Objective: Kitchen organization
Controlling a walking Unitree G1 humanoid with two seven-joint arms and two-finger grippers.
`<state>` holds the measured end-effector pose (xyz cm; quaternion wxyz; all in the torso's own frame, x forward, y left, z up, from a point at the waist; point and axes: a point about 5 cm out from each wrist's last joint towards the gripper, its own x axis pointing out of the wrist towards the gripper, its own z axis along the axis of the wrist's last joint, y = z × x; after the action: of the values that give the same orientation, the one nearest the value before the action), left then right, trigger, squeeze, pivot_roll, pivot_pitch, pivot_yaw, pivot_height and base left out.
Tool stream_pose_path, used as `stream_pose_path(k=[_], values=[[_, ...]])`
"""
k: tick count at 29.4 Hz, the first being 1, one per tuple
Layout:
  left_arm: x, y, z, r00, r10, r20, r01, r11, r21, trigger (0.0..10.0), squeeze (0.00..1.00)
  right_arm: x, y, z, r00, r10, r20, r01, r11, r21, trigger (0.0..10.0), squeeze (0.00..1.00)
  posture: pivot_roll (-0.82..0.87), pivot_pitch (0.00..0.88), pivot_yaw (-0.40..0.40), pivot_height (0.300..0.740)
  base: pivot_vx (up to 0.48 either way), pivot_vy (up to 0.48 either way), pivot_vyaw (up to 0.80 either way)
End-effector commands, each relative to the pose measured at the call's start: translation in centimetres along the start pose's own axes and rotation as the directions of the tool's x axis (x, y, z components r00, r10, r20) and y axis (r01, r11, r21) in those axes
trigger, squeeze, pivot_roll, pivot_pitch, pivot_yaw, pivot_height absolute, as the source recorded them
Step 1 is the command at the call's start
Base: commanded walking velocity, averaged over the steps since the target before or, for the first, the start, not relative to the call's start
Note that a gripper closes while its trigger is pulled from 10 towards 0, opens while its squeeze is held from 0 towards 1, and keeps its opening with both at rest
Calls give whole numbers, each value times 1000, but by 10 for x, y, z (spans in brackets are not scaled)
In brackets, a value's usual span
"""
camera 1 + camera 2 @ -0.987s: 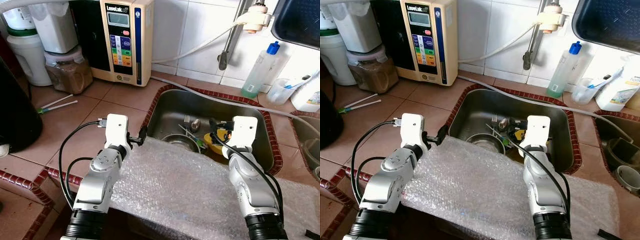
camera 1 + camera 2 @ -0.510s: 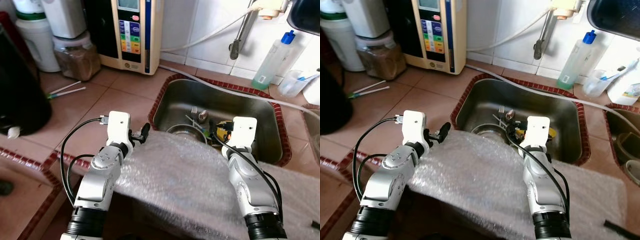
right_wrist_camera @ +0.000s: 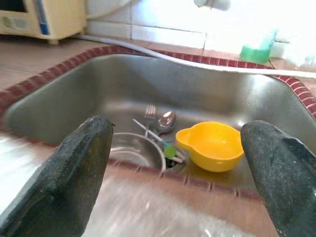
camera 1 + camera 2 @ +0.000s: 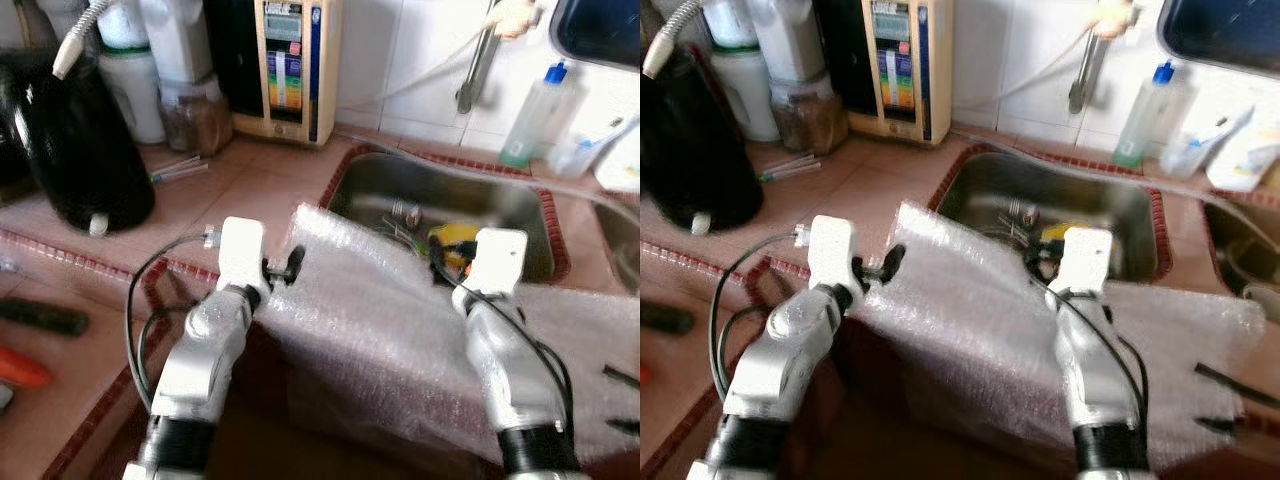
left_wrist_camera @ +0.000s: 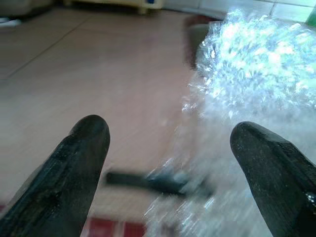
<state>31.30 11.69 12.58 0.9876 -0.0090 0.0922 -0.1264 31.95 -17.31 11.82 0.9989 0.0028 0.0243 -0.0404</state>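
Note:
A large sheet of bubble wrap (image 4: 390, 310) lies over the counter's front edge and the near rim of the steel sink (image 4: 535, 215). Its far left corner sticks up. My left gripper (image 4: 290, 266) is open at the wrap's left edge, and the wrap (image 5: 247, 98) reaches in between its fingers. My right gripper (image 4: 441, 264) is open above the wrap's far edge, facing into the sink. In the sink lie a yellow bowl (image 3: 210, 145), a steel bowl (image 3: 138, 148), a fork (image 3: 149, 114) and a spoon (image 3: 166, 119).
A black kettle (image 4: 75, 150), a brown jar (image 4: 195, 118) and a cream water unit (image 4: 290, 65) stand at the back left. A blue-capped bottle (image 4: 535, 115) and the tap pipe (image 4: 478, 60) are behind the sink. An orange object (image 4: 20, 368) and a dark one (image 4: 45, 318) lie at the left.
The whole picture has shifted and blurred, so the camera has moved back and left. The wrap's far edge now hides the steel bowl in the eye views. Both grippers stay open.

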Motion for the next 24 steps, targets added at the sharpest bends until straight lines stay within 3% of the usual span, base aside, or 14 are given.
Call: stream_pose_path(k=[1, 11, 13, 16, 24], values=[[1, -3, 2, 1000, -9, -1, 9, 1000, 2, 10000, 0, 1, -4, 1, 1000, -11, -3, 11, 1000, 2, 10000, 0, 75, 0, -11, 740, 0, 0, 0], [1, -2, 2, 1000, 0, 5, 0, 1000, 2, 10000, 0, 0, -6, 14, 995, -23, 101, 26, 999, -35, 10000, 0, 75, 0, -14, 740, 0, 0, 0], [1, -1, 4, 1000, 10, 20, -10, 1000, -1, 10000, 0, 0, -6, 25, 983, -5, 184, 23, 995, -95, 10000, 0, 75, 0, -14, 740, 0, 0, 0], [1, -1, 6, 999, 8, 39, -8, 1000, -7, 10000, 0, 3, -7, 36, 960, 15, 281, 58, 966, -251, 10000, 0, 72, 0, -11, 740, 0, 0, 0], [1, -1, 11, 997, 20, 76, -19, 1000, -14, 10000, 0, 15, -10, 53, 932, -12, 363, 123, 951, -285, 10000, 0, 80, 0, -13, 740, 0, 0, 0]])
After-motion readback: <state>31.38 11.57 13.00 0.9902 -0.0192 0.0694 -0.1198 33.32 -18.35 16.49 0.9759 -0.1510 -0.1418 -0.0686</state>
